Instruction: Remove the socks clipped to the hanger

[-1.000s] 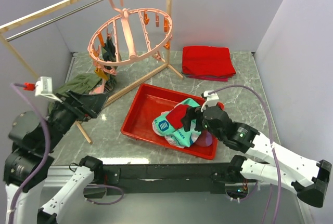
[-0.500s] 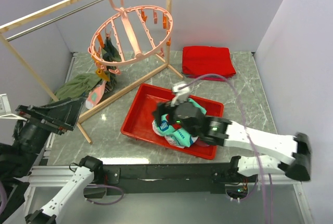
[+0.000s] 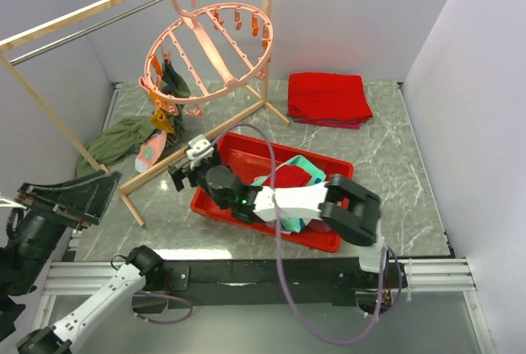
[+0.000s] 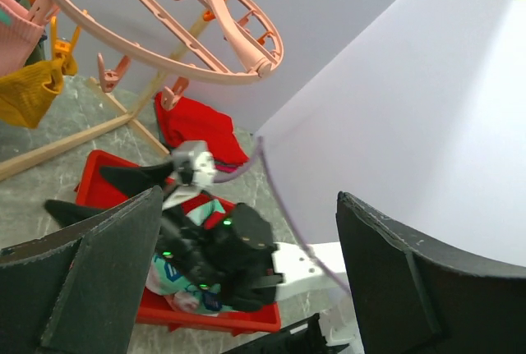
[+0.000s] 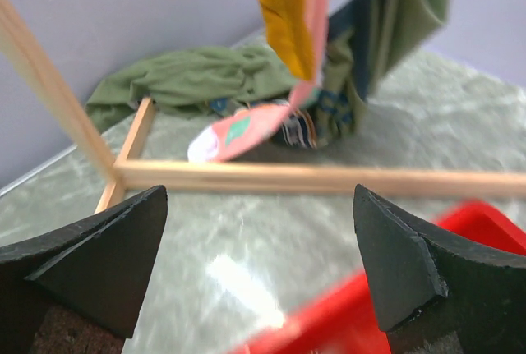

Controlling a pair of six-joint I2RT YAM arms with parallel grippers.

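The pink round hanger [image 3: 209, 46] hangs by its hook from the rack bar, tilted. Several socks [image 3: 166, 95], dark green, yellow and pink, stay clipped at its lower left rim. More socks [image 3: 289, 175] lie in the red tray [image 3: 215, 206]. My right gripper [image 3: 182, 175] is open and empty, low over the tray's left end and pointing at the hanging socks. Its wrist view [image 5: 259, 194] shows a yellow sock [image 5: 292, 9] and a dark green sock [image 5: 399, 17] hanging, and a pink sock [image 5: 246, 128] too. My left gripper [image 3: 99, 198] is open and empty at the near left [image 4: 246, 198].
The wooden rack's base bar [image 5: 329, 177] lies between my right gripper and the hanging socks. A green cloth [image 3: 115, 140] lies on the table at the left. A folded red cloth [image 3: 329, 97] lies at the back right. White walls close in both sides.
My right arm has swung from the tray's right side across to its left end, open. My left gripper has pulled back to the near left. The hanger has turned a little.
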